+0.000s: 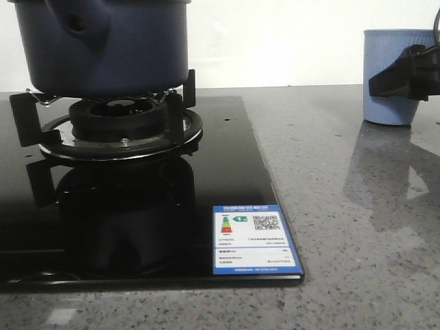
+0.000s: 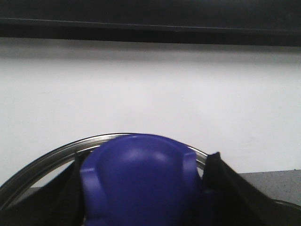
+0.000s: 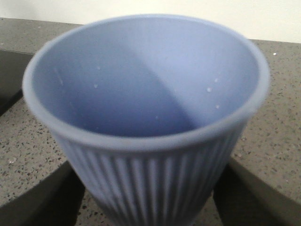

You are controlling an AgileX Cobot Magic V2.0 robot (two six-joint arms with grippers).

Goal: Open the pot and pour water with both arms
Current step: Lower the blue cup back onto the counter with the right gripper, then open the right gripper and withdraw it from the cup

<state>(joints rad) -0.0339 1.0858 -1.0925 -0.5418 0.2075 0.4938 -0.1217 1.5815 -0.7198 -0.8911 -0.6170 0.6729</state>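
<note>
The dark navy pot (image 1: 103,48) sits on the burner at the far left, a stubby knob (image 1: 75,26) on its side; its top is cut off by the frame. In the left wrist view my left gripper (image 2: 141,197) is shut on a glossy blue lid knob (image 2: 141,179). The lid's metal rim (image 2: 47,162) arcs behind the knob, against a white wall. A pale blue ribbed cup (image 1: 388,75) stands on the counter at the right. My right gripper (image 1: 405,72) is shut on the cup (image 3: 150,94), a dark finger (image 3: 42,197) pressed to each side. The cup's inside looks empty apart from droplets.
A black glass hob (image 1: 137,227) covers the left half, with a burner grate (image 1: 124,124) under the pot and a blue-and-white label (image 1: 254,240) at its front right corner. Grey speckled counter (image 1: 357,206) lies to the right. A white wall stands behind.
</note>
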